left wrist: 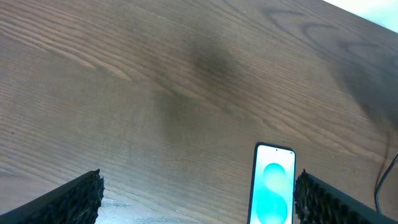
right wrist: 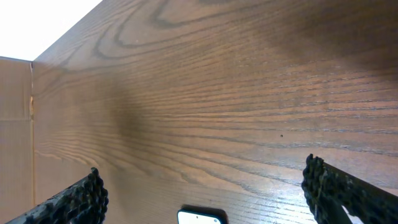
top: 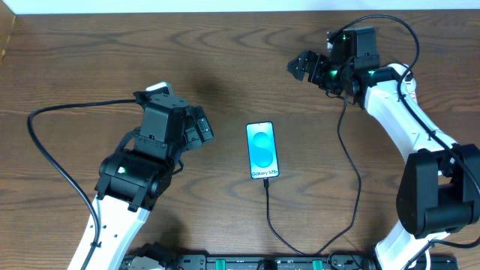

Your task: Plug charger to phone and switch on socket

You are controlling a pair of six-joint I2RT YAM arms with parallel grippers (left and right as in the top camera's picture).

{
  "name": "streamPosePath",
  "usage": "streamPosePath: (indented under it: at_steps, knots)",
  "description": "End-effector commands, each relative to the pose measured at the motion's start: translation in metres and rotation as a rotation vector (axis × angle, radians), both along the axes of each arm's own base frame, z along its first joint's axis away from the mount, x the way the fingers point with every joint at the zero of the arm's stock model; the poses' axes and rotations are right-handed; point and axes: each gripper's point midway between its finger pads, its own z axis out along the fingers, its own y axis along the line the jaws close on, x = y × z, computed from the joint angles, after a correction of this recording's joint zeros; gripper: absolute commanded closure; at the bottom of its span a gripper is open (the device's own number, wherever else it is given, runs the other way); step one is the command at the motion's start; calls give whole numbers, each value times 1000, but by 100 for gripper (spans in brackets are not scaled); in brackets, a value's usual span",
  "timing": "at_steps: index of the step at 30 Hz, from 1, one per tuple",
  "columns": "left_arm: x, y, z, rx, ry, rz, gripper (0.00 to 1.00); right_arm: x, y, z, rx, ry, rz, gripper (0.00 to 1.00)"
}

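The phone (top: 262,150) lies face up at mid-table, its blue screen lit. The thin black charger cable (top: 268,214) meets the phone's near edge, runs to the table's front, then loops up on the right (top: 352,172) toward the right arm. Its plug is hidden. The socket is out of view. My left gripper (top: 204,127) is open and empty, left of the phone. The left wrist view shows the phone (left wrist: 272,186) just inside the right finger of that gripper (left wrist: 199,205). My right gripper (top: 300,66) is open and empty, hovering at the far right. The phone's top edge (right wrist: 200,217) shows below it (right wrist: 208,196).
A thicker black cable (top: 45,142) trails from the left arm across the left of the wooden table (top: 225,45). The arm bases and a black rail (top: 247,262) line the front edge. A white wall borders the far edge.
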Motion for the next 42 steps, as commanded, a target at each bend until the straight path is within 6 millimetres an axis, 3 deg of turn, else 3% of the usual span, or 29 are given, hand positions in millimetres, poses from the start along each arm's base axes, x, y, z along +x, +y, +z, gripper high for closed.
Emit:
streamPosePath:
  at_steps: [1, 10, 14, 19, 24, 31, 38, 42]
  knots:
    - [2, 3, 3, 22, -8, 0, 2, 1, 0, 11, -9, -33, 10, 1]
    - [2, 3, 3, 22, -8, 0, 2, -1, 2, 11, 3, -21, 17, 1]
    - [2, 3, 3, 22, -8, 0, 2, -5, 20, 26, 52, -103, 163, 1]
    - [2, 3, 3, 22, -8, 0, 2, -3, 10, 36, 15, -157, 232, 1]
    - [2, 3, 3, 22, -8, 0, 2, -3, -14, 45, -38, -150, 244, 1]
    - [2, 3, 3, 22, -8, 0, 2, 4, -58, 76, -90, -146, 192, 1]
    - [2, 3, 3, 22, -8, 0, 2, 11, -125, 89, -232, -98, 16, 1]
    - [2, 3, 3, 22, -8, 0, 2, 8, -170, 86, -299, -49, -90, 1]
